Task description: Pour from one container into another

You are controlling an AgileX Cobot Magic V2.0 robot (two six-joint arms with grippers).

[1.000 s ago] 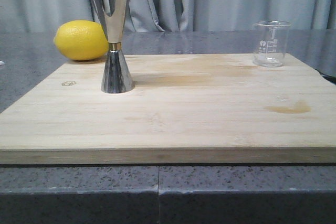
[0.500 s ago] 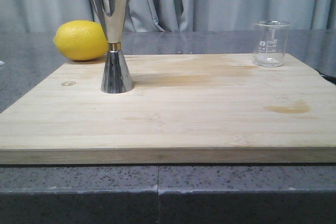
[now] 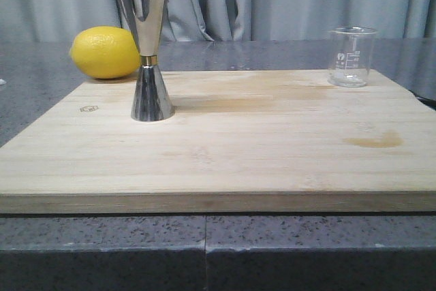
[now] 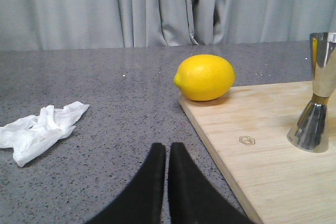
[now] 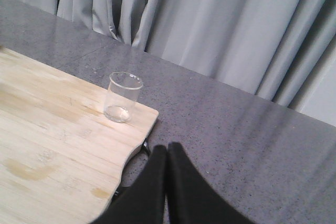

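The clear glass beaker [image 3: 351, 56] stands upright at the far right corner of the wooden board [image 3: 225, 148]; the right wrist view shows the beaker [image 5: 124, 98] too. The steel jigger [image 3: 149, 52] with a gold waist band stands upright on the board's far left part; the left wrist view catches the jigger [image 4: 317, 93] at its edge. My left gripper [image 4: 167, 147] is shut and empty over the grey counter, off the board's left side. My right gripper [image 5: 167, 147] is shut and empty over the counter beside the board's right edge. Neither gripper shows in the front view.
A yellow lemon [image 3: 105, 52] lies behind the board's far left corner, close to the jigger. A crumpled white tissue [image 4: 39, 129] lies on the counter to the left. A brownish stain [image 3: 373, 141] marks the board's right side. Grey curtains hang behind the counter.
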